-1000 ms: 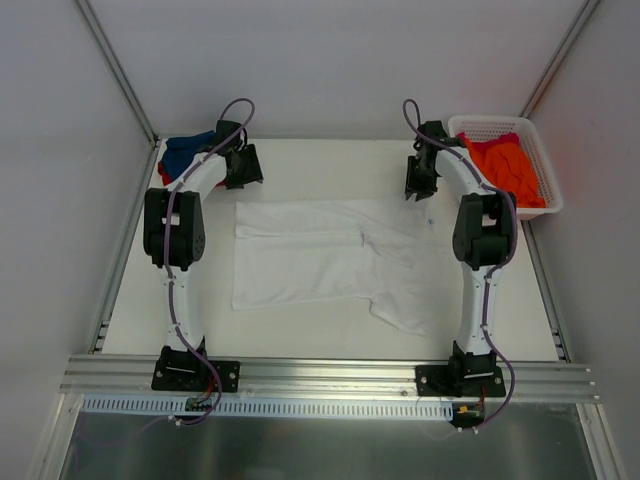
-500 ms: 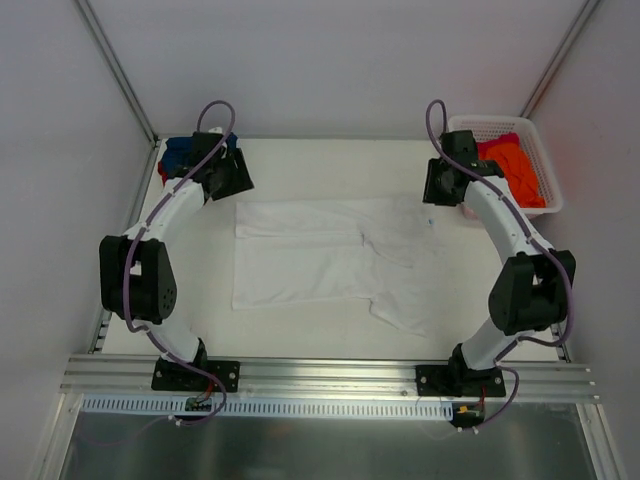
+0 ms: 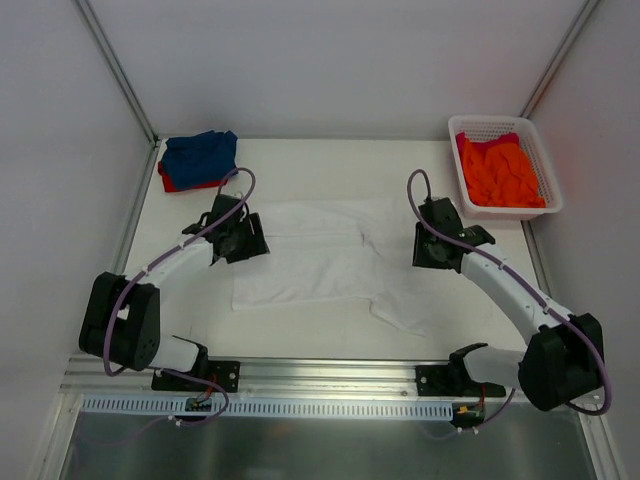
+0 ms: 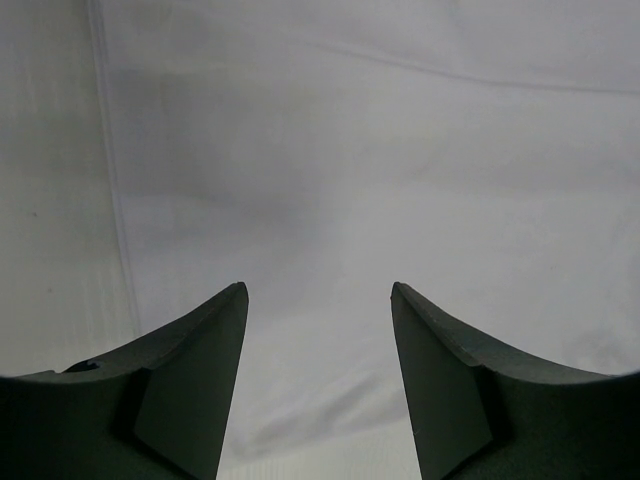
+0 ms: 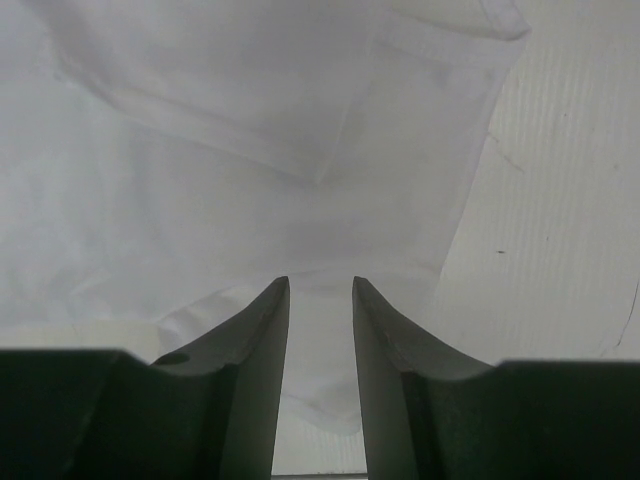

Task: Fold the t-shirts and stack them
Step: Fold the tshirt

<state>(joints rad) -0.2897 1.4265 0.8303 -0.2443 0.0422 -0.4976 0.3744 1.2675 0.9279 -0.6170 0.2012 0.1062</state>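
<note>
At mid-table the white t-shirt [image 3: 320,262] lies flat, long axis left to right — left gripper [image 3: 240,238] above its left end, jaws wide and empty; right gripper [image 3: 432,248] above its right end, narrowly parted, empty.

Left arm [image 3: 178,258], right arm [image 3: 505,285]: white link shells, black joint housings [image 3: 125,325], black base plates [image 3: 195,375], looping purple cables [image 3: 251,183]; dark wedge-shaped fingers [image 4: 190,380].

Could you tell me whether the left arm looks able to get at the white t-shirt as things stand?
Probably yes. The left gripper is over the left edge of the white t-shirt, jaws open, with only flat cloth below them. The blue t-shirt lies apart at the far corner.
</note>
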